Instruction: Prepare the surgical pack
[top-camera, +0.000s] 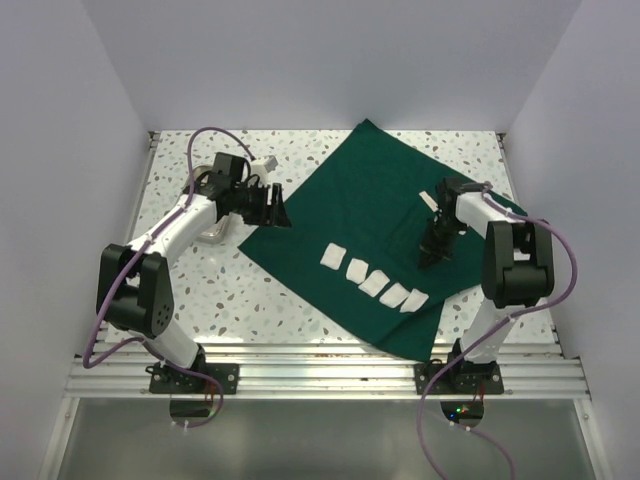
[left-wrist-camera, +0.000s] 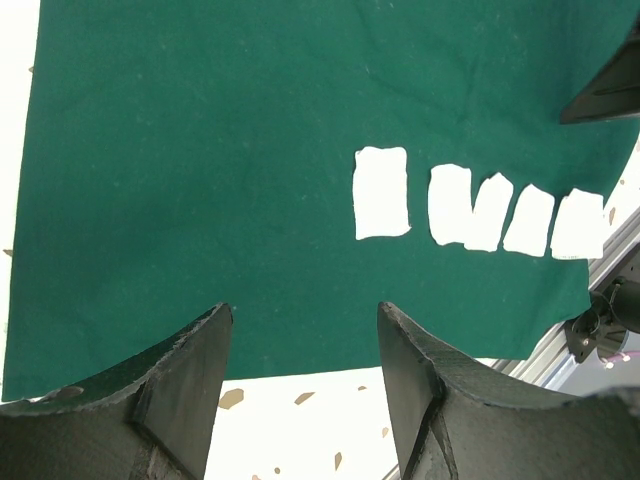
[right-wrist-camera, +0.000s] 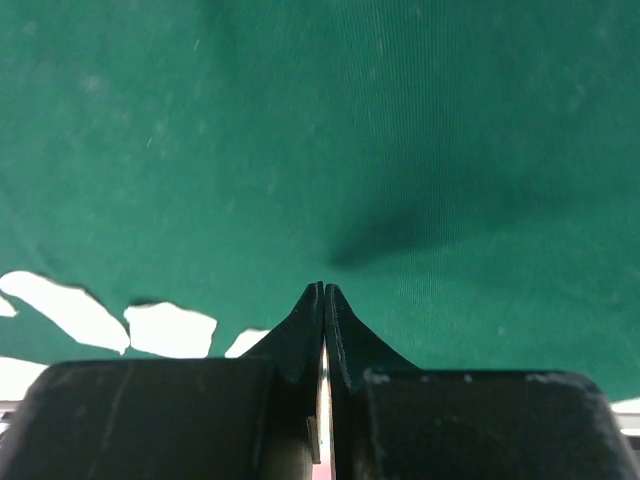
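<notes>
Surgical pack: dark green drape, lies opened out flat on the speckled bench, turned cornerwise; far corner points toward the back wall, near corner reaches the aluminium rail at the bench's front.
Surgical pack, wrist views: fills most of the left wrist picture, its near edge crossing just beyond the fingers; fills nearly all of the right wrist picture, with a soft dark crease ahead of the fingertips.
Gauze squares: five white pieces, set in a slanted row on the near half of the drape, close beside one another; leftmost stands a little apart from the other four.
Left pincer: jaws apart, holds nothing; sits at the drape's left edge, over the line where green cloth meets bare bench.
Right pincer: jaws pressed together; points down at the drape's right half, just behind the right end of the gauze row; contact with the cloth cannot be told.
Small metal tray: shiny, mostly hidden under the left arm, on bare bench left of the drape.
</notes>
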